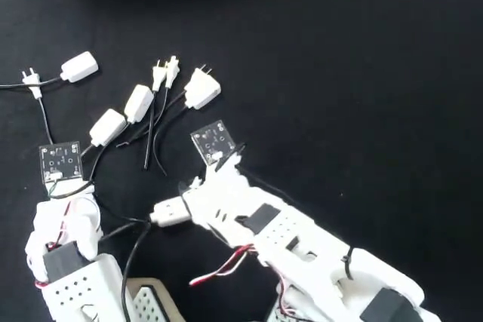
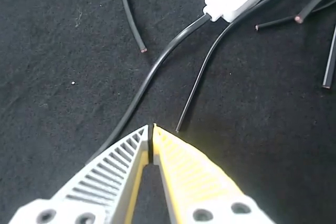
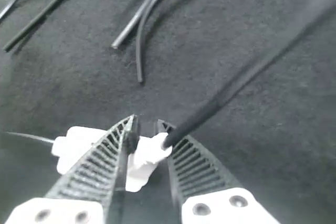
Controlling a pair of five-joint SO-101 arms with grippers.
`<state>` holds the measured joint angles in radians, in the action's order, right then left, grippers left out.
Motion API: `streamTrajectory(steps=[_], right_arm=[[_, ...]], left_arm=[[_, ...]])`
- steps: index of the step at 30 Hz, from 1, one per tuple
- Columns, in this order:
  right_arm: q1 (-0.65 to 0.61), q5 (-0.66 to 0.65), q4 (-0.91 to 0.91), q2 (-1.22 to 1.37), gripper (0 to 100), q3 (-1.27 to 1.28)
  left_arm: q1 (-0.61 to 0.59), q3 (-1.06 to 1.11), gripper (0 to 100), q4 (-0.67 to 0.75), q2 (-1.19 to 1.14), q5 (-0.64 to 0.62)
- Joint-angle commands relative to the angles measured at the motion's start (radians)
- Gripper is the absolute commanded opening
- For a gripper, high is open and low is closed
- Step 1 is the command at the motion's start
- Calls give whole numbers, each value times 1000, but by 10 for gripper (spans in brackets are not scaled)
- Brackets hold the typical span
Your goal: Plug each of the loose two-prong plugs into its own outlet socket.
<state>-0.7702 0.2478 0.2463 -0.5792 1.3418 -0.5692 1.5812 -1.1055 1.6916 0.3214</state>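
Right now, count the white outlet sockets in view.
5 sockets: one at far left, two side by side left of centre, one further right, one at the right tool. More may be hidden.

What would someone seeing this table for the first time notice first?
The right pincer clamps a white connector, low and left of centre in the high view. Up and to the left, loose white plugs and sockets fan out with black cords across the black table.
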Motion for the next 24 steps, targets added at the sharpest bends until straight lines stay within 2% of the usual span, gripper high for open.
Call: streamTrajectory(steps=[1,9,15,24], right_arm=[[54,-40,17,12,11,-8],[51,-84,12,12,11,-30],[-84,-80,12,16,11,-42],[-190,-91,35,19,11,-13]], left_arm=[[18,-7,30,17,9,9],[18,-7,30,17,9,9],[18,-8,30,15,9,9],[18,-8,30,15,9,9]])
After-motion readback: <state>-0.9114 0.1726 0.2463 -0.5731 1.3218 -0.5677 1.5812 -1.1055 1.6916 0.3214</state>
